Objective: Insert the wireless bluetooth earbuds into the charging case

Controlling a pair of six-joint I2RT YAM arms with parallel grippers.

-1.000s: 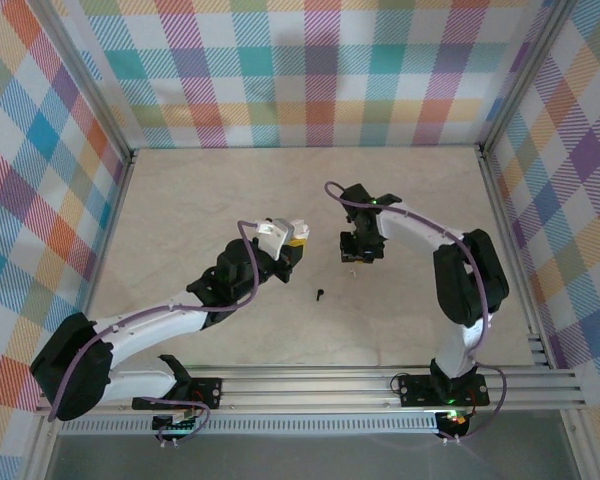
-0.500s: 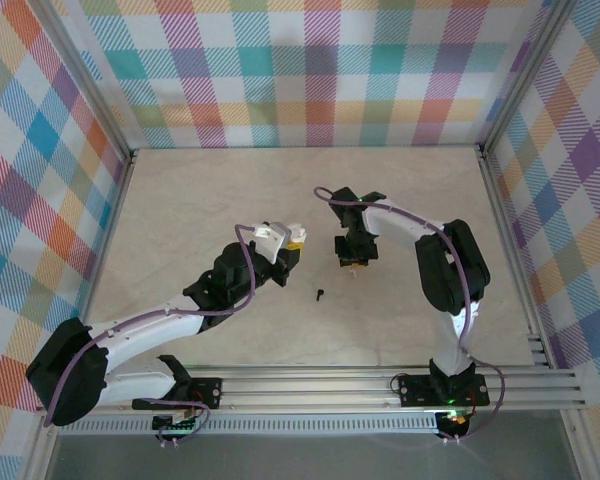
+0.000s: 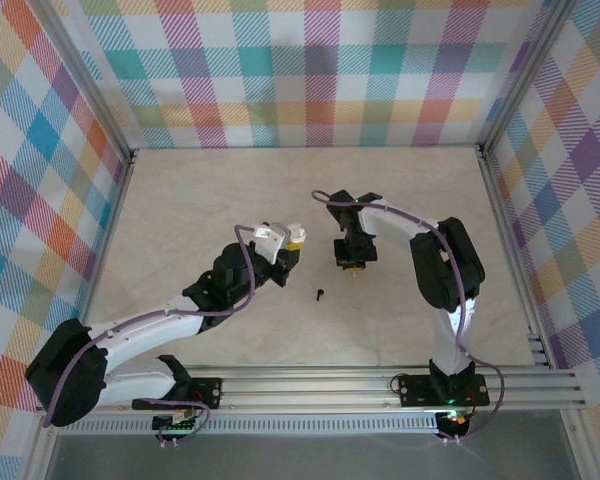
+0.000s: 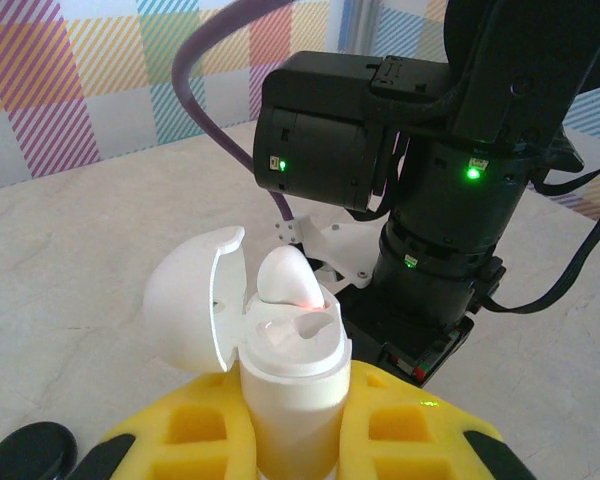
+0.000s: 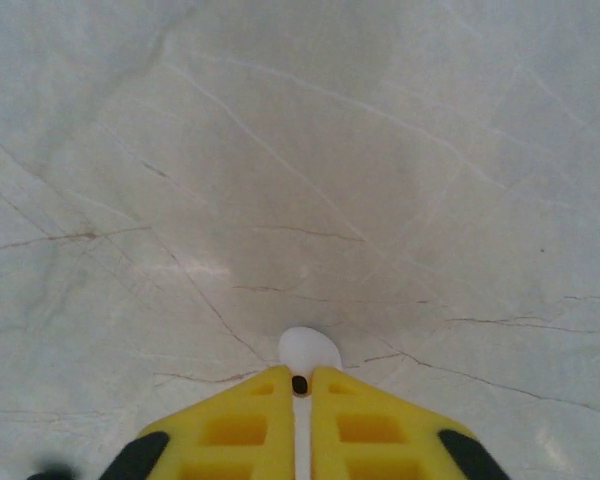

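My left gripper [image 4: 294, 405] is shut on a white charging case [image 4: 290, 375] and holds it upright above the table. The case's lid [image 4: 188, 300] hangs open to the left, and one white earbud [image 4: 285, 278] sits in a slot. In the top view the case [image 3: 281, 233] and left gripper [image 3: 289, 247] are mid-table. My right gripper [image 3: 352, 268] points down at the table to their right. It is shut on a white earbud [image 5: 310, 350], whose head pokes out past the yellow fingertips [image 5: 276, 385]. A black earbud [image 3: 321, 295] lies on the table between the arms.
The right arm's black wrist [image 4: 430, 200] hangs close behind the case in the left wrist view. A dark rounded object [image 4: 25, 450] lies at that view's bottom left. Plaid walls ring the marble table [image 3: 200, 190], with open surface at the back.
My right gripper has closed its jaws on the white earbud and shifted slightly left. The left arm and the case have barely moved.
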